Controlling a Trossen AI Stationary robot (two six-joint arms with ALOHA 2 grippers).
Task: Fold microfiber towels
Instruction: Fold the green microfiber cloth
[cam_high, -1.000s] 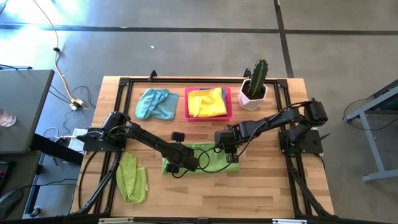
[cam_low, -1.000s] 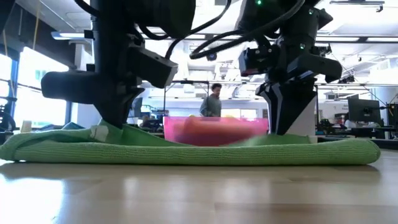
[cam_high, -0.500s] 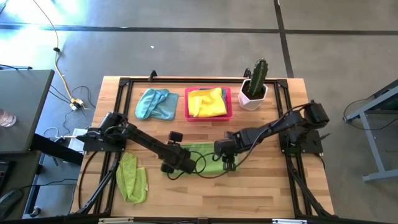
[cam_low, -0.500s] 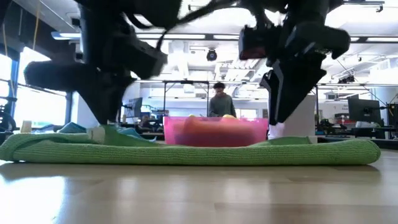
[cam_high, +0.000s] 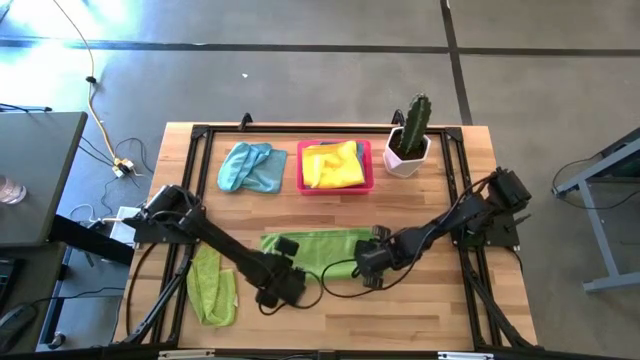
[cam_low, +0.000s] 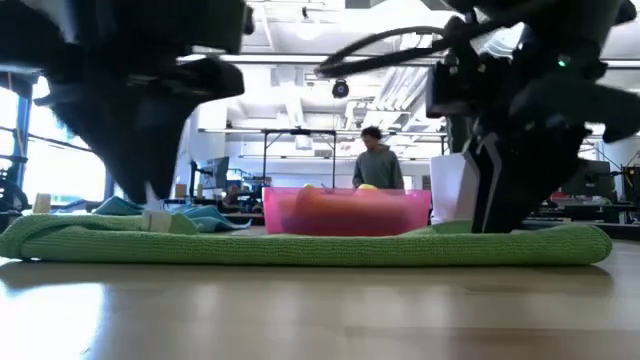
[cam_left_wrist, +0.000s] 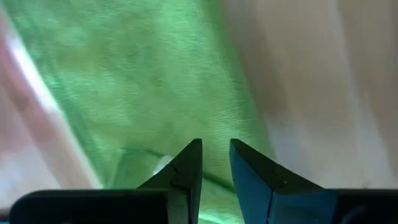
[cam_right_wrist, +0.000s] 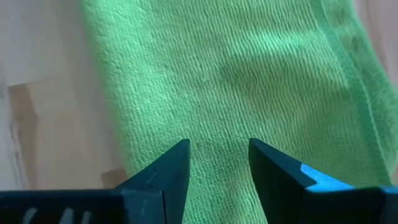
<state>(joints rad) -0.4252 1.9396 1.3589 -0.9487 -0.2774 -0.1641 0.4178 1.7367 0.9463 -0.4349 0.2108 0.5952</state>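
Lower centre: a lime green towel lies folded once on the desk; left pincer and right pincer hover spread, empty. Blue towel and crumpled green towel remain unfolded

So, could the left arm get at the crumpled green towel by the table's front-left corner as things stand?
Probably yes: that crumpled green towel lies uncovered beside the left arm, and the left gripper is open and empty.

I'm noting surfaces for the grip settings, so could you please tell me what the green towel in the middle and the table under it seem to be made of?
Green towel: soft knitted cloth, probably microfiber, matte; fine ribbed loops and a stitched hem show up close.
Table: pale wood, seemingly lightly sealed; plank seams and grain are visible, with a soft sheen in the low view.
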